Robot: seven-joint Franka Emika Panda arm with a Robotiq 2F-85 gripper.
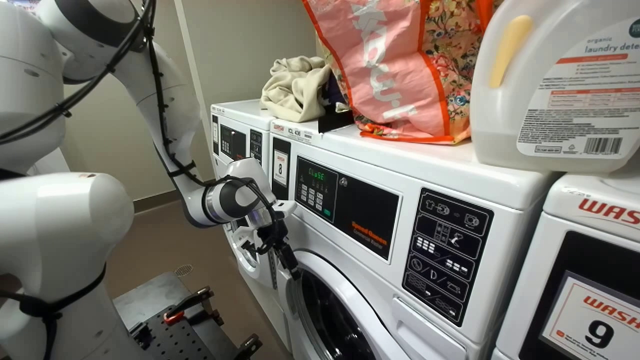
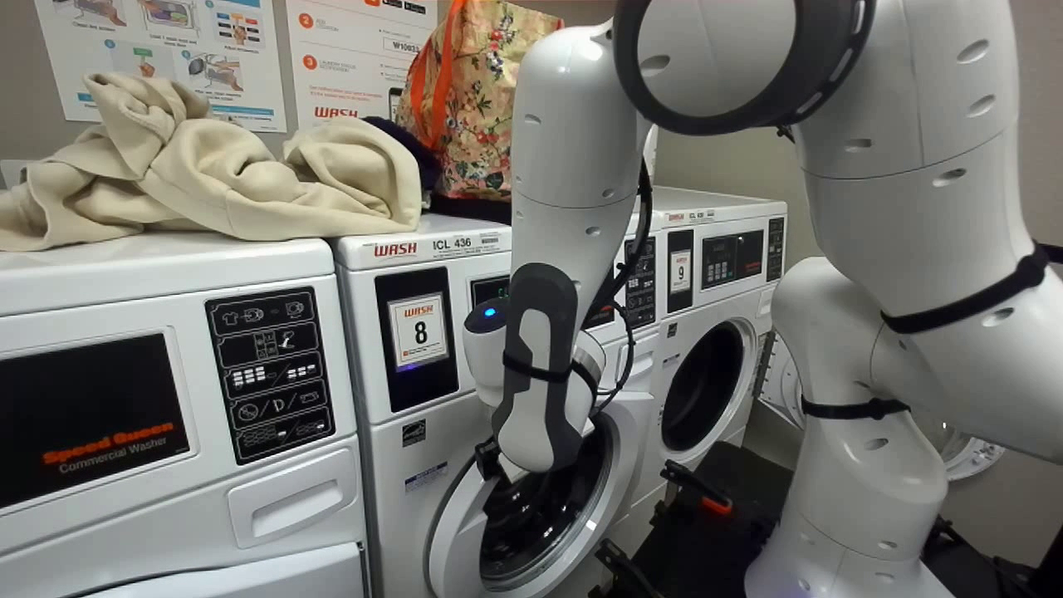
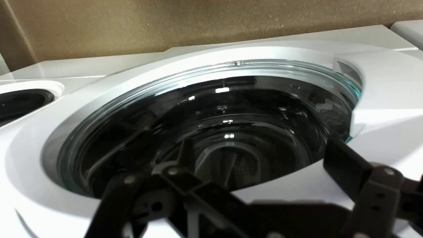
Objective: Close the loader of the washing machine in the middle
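Observation:
The white washing machine [image 1: 350, 260] with the number 8 label stands in the middle. It also shows in an exterior view [image 2: 390, 515]. Its display reads "CLoSE". Its loader [image 1: 345, 290], a round door with thick white rim and dark window, is at or near the machine's front; whether it is latched I cannot tell. The loader's rim also shows in an exterior view [image 2: 457, 540] and in the wrist view [image 3: 28, 158]. My gripper [image 1: 289, 262] is at the loader's upper edge. In the wrist view the gripper [image 3: 261, 148] has its fingers wide apart, holding nothing; contact is unclear.
A pink bag [image 1: 385, 65], a detergent bottle [image 1: 550, 100] and beige cloth [image 2: 216, 183] sit on the machine tops. Washer 9 [image 2: 681, 324] and another washer [image 2: 50, 523] flank the middle machine. A black cart [image 1: 185, 335] stands at the robot's base.

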